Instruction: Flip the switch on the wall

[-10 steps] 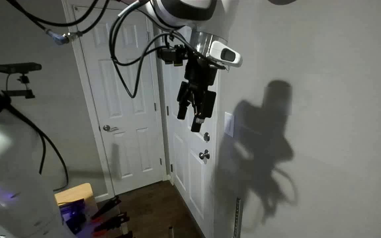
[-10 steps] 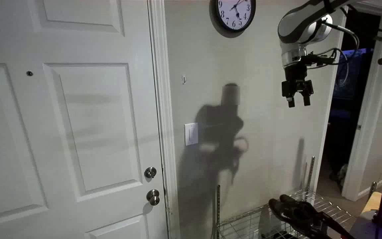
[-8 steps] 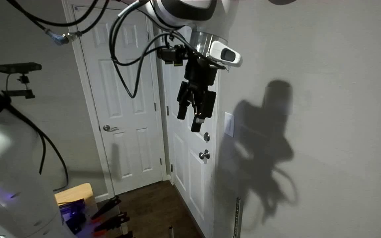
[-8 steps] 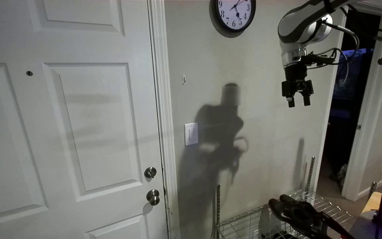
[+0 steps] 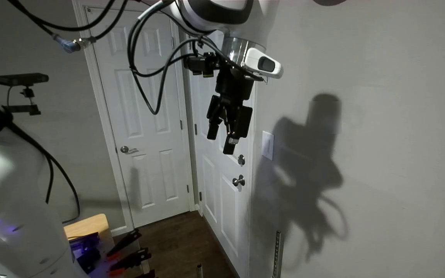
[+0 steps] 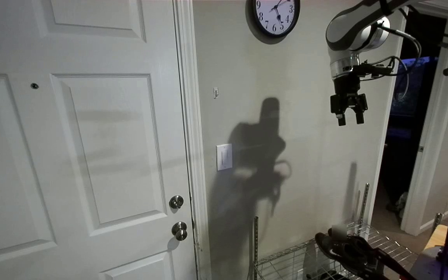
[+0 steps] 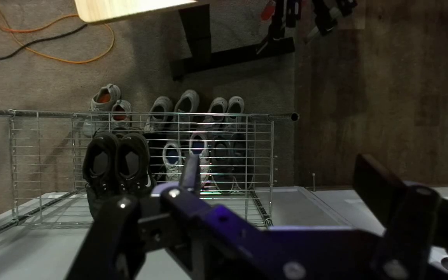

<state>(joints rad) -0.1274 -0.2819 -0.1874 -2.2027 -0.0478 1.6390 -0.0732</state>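
Note:
The switch [image 5: 267, 145] is a small white upright plate on the wall [image 5: 400, 116], close beside the frame of a white door. In an exterior view the switch [image 6: 224, 157] shows a narrow upright paddle in its middle, on the off-white wall [image 6: 313, 70]. My gripper [image 5: 221, 141] points downward, its fingers apart and empty, in the air away from the switch. In an exterior view my gripper [image 6: 350, 119] is well to the right of the switch and higher. In the wrist view my gripper [image 7: 280, 167] shows spread fingers with nothing between them; the switch is out of view there.
A white panelled door [image 6: 107, 128] with two round metal knobs [image 6: 179, 231] stands beside the switch. A wire rack [image 6: 282, 264] holding dark shoes [image 6: 348, 249] stands against the wall; its metal posts rise up. A clock [image 6: 274, 17] hangs above. Cables [image 5: 160, 77] loop around the arm.

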